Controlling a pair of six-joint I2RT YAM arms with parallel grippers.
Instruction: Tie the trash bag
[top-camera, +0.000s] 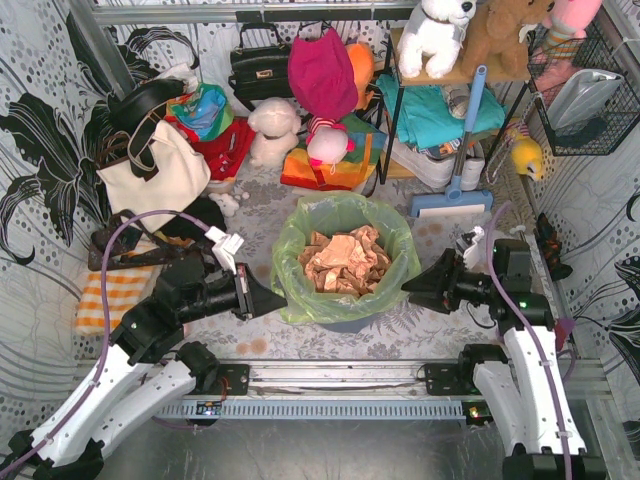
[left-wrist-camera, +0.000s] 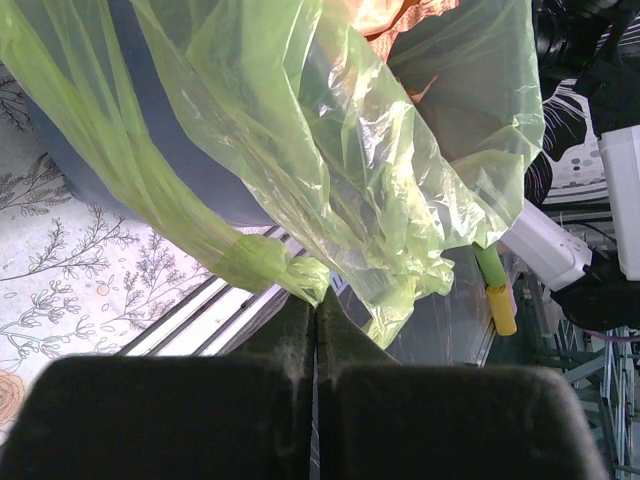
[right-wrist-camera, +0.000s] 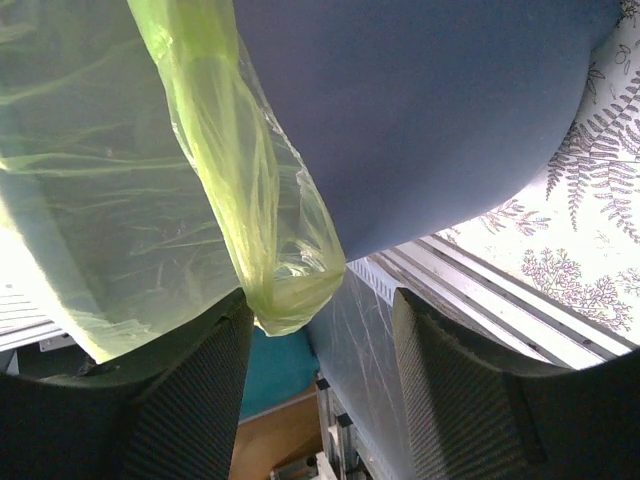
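The lime-green trash bag (top-camera: 300, 285) lines a blue-grey bin (top-camera: 345, 322) mid-table, with crumpled tan paper (top-camera: 345, 260) inside. At the bag's left lower rim my left gripper (top-camera: 275, 300) is shut. In the left wrist view its jaws (left-wrist-camera: 316, 300) pinch a twisted corner of the bag (left-wrist-camera: 290, 272), and the film runs taut from there. My right gripper (top-camera: 408, 285) is at the bag's right side. Seen from the right wrist, it (right-wrist-camera: 320, 300) stands open, and a hanging fold of the bag (right-wrist-camera: 285, 285) lies between the fingers, against the left one (right-wrist-camera: 200, 390).
The bin's wall (right-wrist-camera: 430, 110) is close above my right fingers. A metal rail (top-camera: 330, 375) runs along the near edge. Behind stand a blue floor wiper (top-camera: 452, 200), a white handbag (top-camera: 150, 175), plush toys and a shelf (top-camera: 440, 75). An orange striped cloth (top-camera: 110, 295) lies left.
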